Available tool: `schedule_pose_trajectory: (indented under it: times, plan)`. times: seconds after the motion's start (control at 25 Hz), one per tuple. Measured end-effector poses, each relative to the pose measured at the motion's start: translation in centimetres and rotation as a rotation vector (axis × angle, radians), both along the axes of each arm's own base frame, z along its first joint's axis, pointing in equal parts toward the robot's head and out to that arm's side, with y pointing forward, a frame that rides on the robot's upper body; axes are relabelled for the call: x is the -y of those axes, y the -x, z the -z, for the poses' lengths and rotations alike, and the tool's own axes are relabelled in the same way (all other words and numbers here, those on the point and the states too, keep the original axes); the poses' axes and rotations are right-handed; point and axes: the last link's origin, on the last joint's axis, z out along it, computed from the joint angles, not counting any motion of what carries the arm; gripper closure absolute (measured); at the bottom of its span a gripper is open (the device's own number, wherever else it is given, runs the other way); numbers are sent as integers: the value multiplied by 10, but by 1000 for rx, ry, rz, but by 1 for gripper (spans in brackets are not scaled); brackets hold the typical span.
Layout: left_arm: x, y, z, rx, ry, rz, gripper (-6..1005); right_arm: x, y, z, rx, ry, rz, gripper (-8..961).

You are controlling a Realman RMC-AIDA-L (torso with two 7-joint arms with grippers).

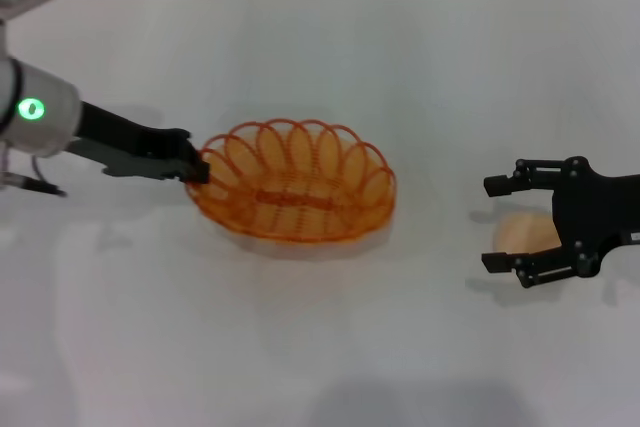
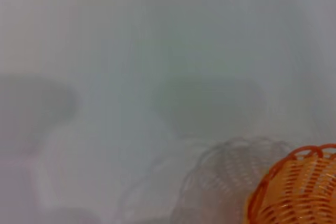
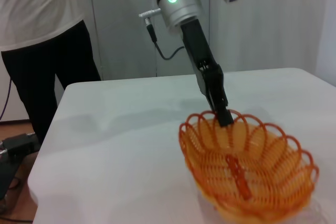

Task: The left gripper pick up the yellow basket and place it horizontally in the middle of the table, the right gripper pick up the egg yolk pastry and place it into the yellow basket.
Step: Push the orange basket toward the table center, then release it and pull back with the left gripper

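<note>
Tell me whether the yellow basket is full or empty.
Empty: the yellow basket shows only bare weave inside; the egg yolk pastry lies outside, between the right hand's fingers.

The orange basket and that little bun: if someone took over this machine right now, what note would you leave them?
Left hand: closed on the rim at the left end of the oval orange wire-loop basket, which sits lengthwise near the middle of the plain white table.
Right hand: open, its fingers on either side of the small round pale-peach pastry at the table's right side, not yet gripping.
Done: basket gripped.
Still to do: release basket, grasp pastry, put it in the basket.
</note>
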Motion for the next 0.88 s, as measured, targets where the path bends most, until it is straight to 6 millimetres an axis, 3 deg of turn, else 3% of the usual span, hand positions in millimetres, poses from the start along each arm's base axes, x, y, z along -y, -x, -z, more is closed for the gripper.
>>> schedule_pose_trajectory:
  times: [0.2,0.52,0.88]
  plan:
    - [-1,-20,22,18,22,9,918,3,-2,-2,4,4,-11,94]
    - [-1,-37,43,59,19,-2,906,7,-4,-8,9,7,-20,93]
    - [2,-38,43,86,18,-9,892,12,-7,-7,4,3,-31,93]
